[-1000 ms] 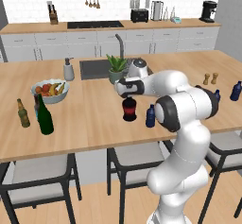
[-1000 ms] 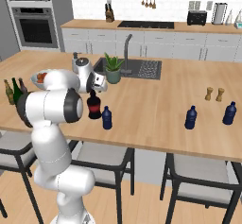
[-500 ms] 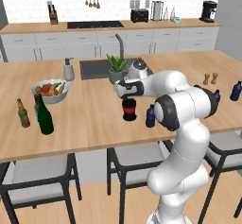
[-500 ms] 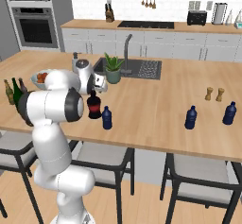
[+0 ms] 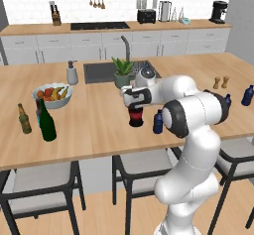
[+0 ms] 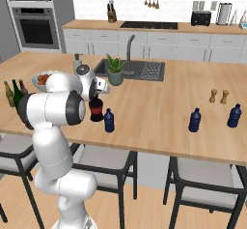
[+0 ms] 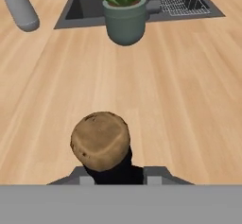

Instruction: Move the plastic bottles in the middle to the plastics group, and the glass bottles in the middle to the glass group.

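Note:
The squat black bottle (image 5: 135,117) with a red band stands on the island's middle, and its cork top (image 7: 100,140) fills the lower hand view. My gripper (image 5: 135,101) sits over its thin neck, with a fingertip against each side of it, shut on it. The small dark-blue plastic bottle (image 5: 158,122) stands just right of it. The tall green wine bottle (image 5: 47,123) stands at the left beside the olive beer bottle (image 5: 23,119), hiding most of the dark brown one (image 5: 38,111). Two blue bottles (image 6: 195,120) (image 6: 234,116) stand far right.
A potted plant (image 5: 121,73) stands just behind the hand, in front of the sink (image 5: 100,72). The grey soap dispenser (image 5: 72,73) and a fruit bowl (image 5: 52,95) are at the left. Salt and pepper shakers (image 6: 218,96) stand behind the right blue bottles. Stools line the front edge.
The hand has sunk very slightly over the black bottle's neck. The bottles have not moved.

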